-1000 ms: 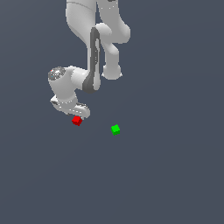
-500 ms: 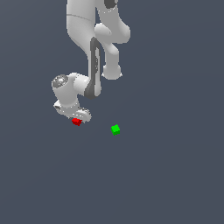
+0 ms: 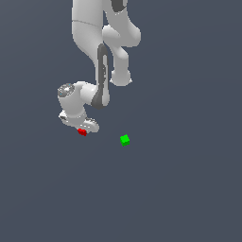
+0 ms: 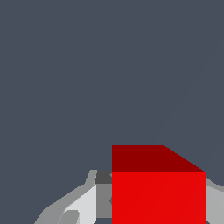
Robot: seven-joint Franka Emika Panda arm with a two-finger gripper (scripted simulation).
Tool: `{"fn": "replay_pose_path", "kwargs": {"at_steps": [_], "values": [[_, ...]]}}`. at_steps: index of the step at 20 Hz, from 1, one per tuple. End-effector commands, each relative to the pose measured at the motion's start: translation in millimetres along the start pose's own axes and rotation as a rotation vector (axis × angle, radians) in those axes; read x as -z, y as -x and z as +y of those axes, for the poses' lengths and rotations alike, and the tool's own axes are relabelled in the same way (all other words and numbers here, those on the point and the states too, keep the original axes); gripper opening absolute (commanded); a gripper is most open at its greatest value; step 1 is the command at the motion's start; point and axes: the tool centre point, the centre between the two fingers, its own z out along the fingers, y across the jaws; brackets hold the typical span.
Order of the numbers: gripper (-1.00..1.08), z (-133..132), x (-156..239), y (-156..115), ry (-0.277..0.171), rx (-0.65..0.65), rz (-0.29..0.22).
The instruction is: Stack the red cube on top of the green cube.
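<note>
Red cube: the red cube (image 3: pixel 82 132) sits right under the white gripper (image 3: pixel 83 127), tucked against its lower edge; only a sliver of red shows in the exterior view. In the wrist view the red cube (image 4: pixel 158 186) fills the near part of the picture, with grey finger (image 4: pixel 81 205) metal showing on either side of it.

Green cube: the green cube (image 3: pixel 125 140) lies alone on the dark floor, near the red cube but clearly apart from it, towards the exterior view's right and a touch nearer the viewer.

Pincer: down around the red cube, one finger on each side. Whether the pads are pressing the faces I cannot tell; a narrow gap could hide there.

Step in hand: by my reckoning, the grasp of the red cube. Nothing is stacked yet.

Next move: I would expect a firm squeeze, a lift straight up, a short carry towards the green cube, then a careful, centred lowering, since the target is so small.
</note>
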Motion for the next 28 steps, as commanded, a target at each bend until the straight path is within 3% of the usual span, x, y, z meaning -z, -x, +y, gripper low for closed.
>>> {"fn": "replay_pose_path", "kwargs": {"at_steps": [1,12,28], "values": [[-1.0,0,0,0,0.0,0.0,0.001],[-1.0,0,10,0,0.0,0.0,0.0],[-1.0,0,92,1,0.0,0.0,0.0]]}}
